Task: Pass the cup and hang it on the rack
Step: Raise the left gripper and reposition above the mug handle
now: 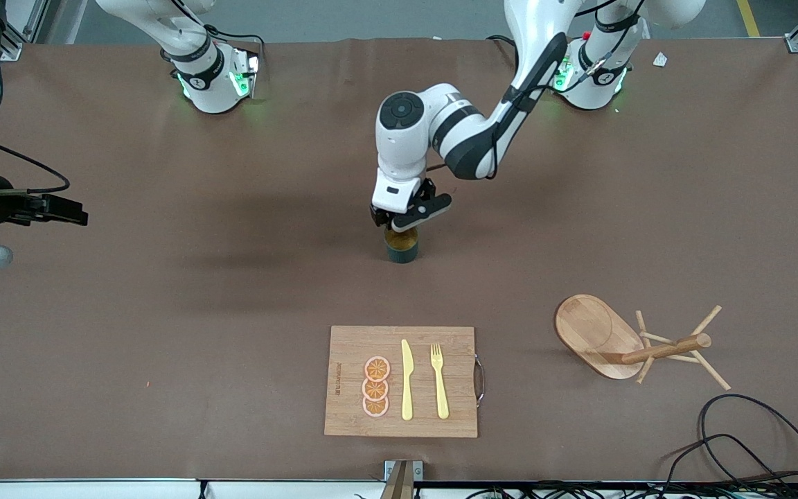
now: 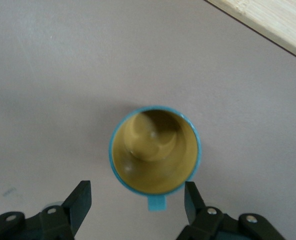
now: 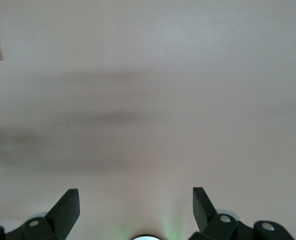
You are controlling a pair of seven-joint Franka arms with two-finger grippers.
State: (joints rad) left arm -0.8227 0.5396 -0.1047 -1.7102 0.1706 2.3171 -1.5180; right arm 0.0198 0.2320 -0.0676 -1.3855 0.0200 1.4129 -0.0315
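The cup (image 1: pixel 402 248) stands upright near the middle of the table, teal outside and yellowish-brown inside. In the left wrist view the cup (image 2: pixel 155 150) shows from above, its handle (image 2: pixel 157 202) pointing into the gap between my fingers. My left gripper (image 1: pixel 399 225) hangs just over the cup, open (image 2: pixel 137 200), with neither finger touching it. The rack (image 1: pixel 621 343) sits toward the left arm's end, nearer the front camera, its post (image 1: pixel 669 348) and pegs slanting toward that end. My right gripper (image 1: pixel 59 208) waits open (image 3: pixel 135 205) over bare table at the right arm's end.
A wooden cutting board (image 1: pixel 343 388) with orange slices (image 1: pixel 375 387), a yellow knife (image 1: pixel 406 381) and a yellow fork (image 1: pixel 439 381) lies near the front edge, nearer the camera than the cup. Black cables (image 1: pixel 752 443) trail at the front corner beside the rack.
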